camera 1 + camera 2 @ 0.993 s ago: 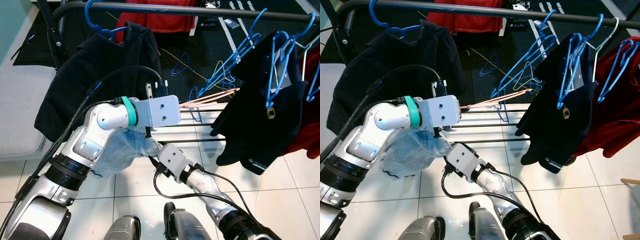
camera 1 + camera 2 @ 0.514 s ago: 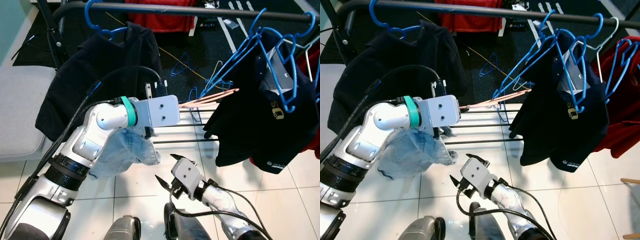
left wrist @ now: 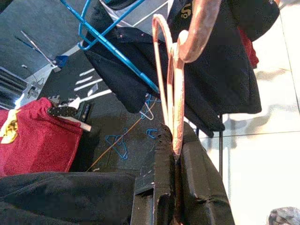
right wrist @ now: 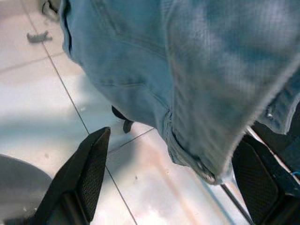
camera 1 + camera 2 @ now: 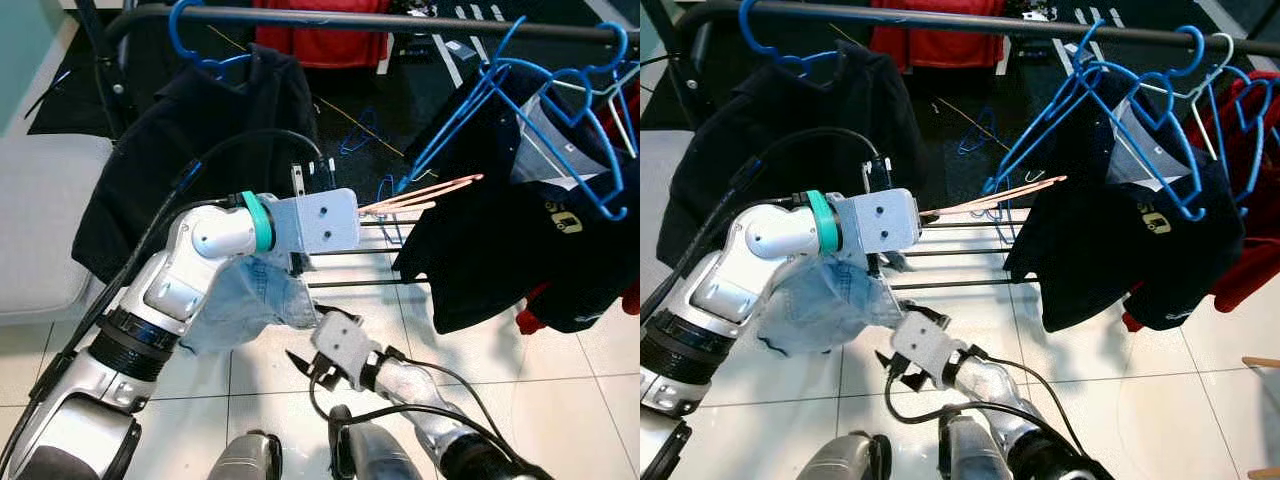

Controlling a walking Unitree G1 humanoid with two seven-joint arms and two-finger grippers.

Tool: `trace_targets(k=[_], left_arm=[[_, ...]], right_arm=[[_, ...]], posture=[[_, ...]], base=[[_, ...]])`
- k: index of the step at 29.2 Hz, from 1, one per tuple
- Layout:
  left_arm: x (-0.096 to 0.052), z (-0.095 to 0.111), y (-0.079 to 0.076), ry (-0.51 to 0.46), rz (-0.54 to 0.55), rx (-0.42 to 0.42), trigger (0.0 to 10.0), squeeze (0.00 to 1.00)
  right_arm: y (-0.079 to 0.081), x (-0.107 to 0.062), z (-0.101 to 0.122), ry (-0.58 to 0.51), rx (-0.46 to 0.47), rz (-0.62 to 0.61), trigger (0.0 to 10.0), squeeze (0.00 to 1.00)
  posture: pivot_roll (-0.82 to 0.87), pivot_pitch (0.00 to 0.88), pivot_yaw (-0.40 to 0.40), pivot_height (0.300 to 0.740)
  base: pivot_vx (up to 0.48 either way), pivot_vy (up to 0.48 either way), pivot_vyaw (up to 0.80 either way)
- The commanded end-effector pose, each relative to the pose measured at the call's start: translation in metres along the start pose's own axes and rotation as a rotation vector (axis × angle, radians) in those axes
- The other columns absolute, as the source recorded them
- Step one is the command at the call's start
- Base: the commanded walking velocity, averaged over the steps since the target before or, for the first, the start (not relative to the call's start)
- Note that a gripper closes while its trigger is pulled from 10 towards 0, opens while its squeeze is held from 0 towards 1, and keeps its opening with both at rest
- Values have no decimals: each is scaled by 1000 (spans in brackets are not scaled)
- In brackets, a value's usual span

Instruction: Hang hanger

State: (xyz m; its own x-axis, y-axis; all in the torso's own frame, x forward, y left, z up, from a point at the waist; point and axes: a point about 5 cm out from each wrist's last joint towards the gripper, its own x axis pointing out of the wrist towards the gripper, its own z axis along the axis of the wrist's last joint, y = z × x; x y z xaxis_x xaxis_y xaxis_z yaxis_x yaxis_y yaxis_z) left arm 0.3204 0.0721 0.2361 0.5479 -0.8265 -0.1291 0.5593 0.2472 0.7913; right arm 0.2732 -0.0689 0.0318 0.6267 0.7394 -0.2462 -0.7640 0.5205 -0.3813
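Clamped on the thin copper-pink wire hanger, left gripper points its long axis toward two o'clock, at the dark clothes rail; right gripper spread wide, low.

Silver arms, teal wrist band, black cables

head stereo downward, wrist views close

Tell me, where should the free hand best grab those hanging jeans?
Probably the lower hem edge of the jeans, coming from below: they droop from the left hand, which is shut on the pink hanger, and the open right hand sits just beneath.
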Motion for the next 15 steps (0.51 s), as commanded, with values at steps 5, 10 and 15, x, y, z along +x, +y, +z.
trace_targets(k=[5, 10, 15], left_arm=[[1, 10, 5, -40, 4, 16, 10000, 0], [0, 11, 4, -40, 5, 16, 10000, 0], [0, 11, 4, -39, 6, 17, 10000, 0]], right_arm=[[-3, 0, -9, 66, -47, -10, 10000, 0], [-10, 5, -10, 98, -99, -32, 3137, 0], [-12, 6, -11, 110, -124, -39, 0, 0]], posture=[[-3, 132, 48, 740], [5, 129, 43, 740], [6, 129, 43, 740]], base=[[0, 0, 0], [0, 0, 0], [0, 0, 0]])
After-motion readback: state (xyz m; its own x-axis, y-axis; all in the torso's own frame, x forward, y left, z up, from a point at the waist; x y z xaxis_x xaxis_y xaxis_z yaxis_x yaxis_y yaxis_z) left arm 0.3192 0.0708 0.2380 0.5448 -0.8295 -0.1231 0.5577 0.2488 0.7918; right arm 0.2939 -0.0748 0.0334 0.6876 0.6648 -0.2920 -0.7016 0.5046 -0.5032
